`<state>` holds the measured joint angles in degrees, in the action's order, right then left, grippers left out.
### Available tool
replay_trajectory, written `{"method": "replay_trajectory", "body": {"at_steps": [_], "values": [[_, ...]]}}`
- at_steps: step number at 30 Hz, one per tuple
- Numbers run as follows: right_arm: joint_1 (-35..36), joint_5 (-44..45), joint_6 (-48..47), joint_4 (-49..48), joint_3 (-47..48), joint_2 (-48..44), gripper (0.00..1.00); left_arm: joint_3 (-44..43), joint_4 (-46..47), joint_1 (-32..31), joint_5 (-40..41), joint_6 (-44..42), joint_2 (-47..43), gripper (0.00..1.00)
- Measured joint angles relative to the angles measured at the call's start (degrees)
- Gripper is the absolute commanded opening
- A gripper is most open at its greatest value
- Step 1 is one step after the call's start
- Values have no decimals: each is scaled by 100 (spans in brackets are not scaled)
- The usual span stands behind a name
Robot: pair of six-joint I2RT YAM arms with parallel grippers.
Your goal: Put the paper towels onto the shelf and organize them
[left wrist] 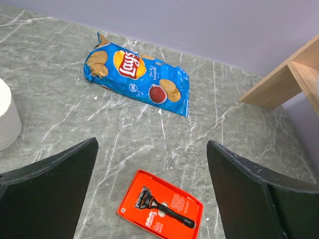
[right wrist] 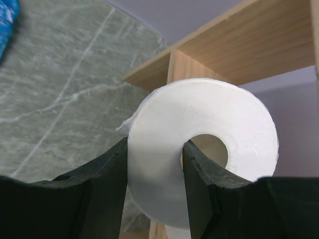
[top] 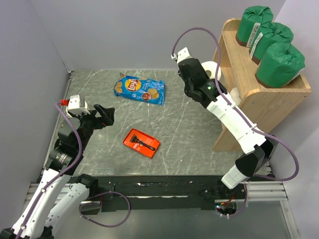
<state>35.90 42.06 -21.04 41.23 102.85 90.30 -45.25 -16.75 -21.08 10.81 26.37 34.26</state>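
Note:
Three green-wrapped paper towels stand in a row on the top level of the wooden shelf. My right gripper is shut on a bare white roll at the shelf's left side, in front of the lower level. In the right wrist view one finger sits in the roll's hollow core and the other is outside it, with the shelf behind. Another white roll shows inside the lower level. My left gripper is open and empty above the table. A third white roll shows at the left wrist view's edge.
A blue chip bag lies at the back centre, also in the left wrist view. A flat red tray with a razor lies mid-table, below my left gripper. Grey walls close the left, back and right sides.

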Motion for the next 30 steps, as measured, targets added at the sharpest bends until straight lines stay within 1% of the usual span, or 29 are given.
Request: {"method": "replay_trajectory", "body": {"at_steps": [4, 14, 30], "values": [[-160, 13, -50, 22, -315, -7, 34, 0, -2, 0, 0, 2, 0, 97], [-566, -160, 195, 39, -420, -302, 36, 0, -2, 0, 0, 2, 0, 97], [-717, -114, 494, 254, -542, -350, 37, 0, 0, 0, 0, 2, 0, 97]]}}
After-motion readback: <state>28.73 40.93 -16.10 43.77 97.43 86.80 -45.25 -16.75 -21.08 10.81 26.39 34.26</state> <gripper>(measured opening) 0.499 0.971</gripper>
